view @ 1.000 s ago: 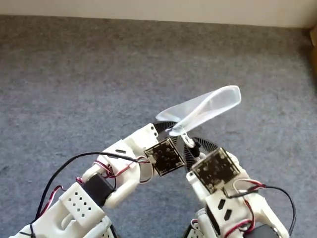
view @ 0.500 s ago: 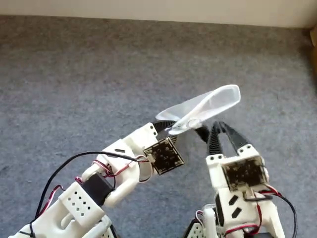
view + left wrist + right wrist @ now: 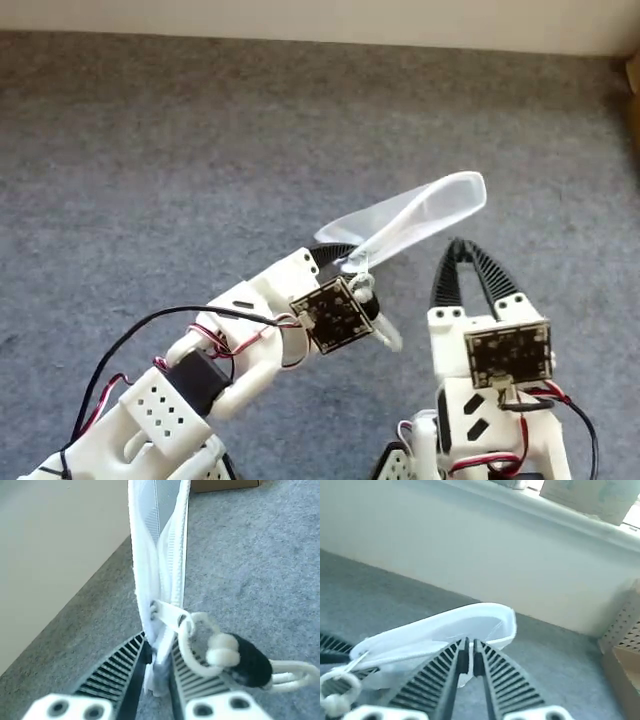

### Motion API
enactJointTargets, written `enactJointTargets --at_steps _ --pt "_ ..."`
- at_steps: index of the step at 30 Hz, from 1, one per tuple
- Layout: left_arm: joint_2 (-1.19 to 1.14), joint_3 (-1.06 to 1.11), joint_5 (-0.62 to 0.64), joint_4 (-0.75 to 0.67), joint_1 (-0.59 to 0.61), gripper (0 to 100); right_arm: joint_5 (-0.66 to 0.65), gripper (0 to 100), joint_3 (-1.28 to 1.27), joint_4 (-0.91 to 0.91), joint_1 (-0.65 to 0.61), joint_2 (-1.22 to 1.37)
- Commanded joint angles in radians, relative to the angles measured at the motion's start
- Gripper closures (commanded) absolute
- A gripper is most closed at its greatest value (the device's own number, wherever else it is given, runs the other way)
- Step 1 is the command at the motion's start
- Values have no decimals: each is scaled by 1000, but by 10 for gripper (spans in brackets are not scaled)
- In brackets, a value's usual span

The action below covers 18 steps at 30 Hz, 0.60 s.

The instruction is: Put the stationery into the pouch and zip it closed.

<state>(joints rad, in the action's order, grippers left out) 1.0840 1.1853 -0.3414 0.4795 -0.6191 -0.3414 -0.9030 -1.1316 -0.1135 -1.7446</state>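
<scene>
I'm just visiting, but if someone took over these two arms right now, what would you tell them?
Left gripper: shut on the pouch's end, holding it up above the table.
Right gripper: shut, empty, beside the pouch without touching.
The zip slider sits at the left gripper's end, beaded cord dangling.
Done: zip not closed yet; contents cannot be made out.
Left: pull the zip fully closed, then set the pouch down.

Setting was a carpeted indoor room, home or office: grey short-pile carpet [image 3: 150,140] underneath, plain cream wall [image 3: 470,545] and brown cardboard box [image 3: 625,675] beyond the jaws of the right gripper [image 3: 470,645].
</scene>
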Motion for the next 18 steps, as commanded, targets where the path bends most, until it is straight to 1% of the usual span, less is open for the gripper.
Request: enactJointTargets --at_steps 1,3,5,12,15,18 --pt "5 1 9 11 24 994 9 867 12 -88 -117 2" --pt "5 1 9 11 24 994 9 807 8 -128 -176 5" --pt "5 1 9 11 24 994 9 778 8 -159 -225 5" --pt "5 1 9 11 25 994 5 775 5 -236 -415 5" --pt "5 1 9 11 25 994 3 773 -5 -236 -466 7" --pt "5 1 9 11 25 994 2 773 -36 -229 -490 7"
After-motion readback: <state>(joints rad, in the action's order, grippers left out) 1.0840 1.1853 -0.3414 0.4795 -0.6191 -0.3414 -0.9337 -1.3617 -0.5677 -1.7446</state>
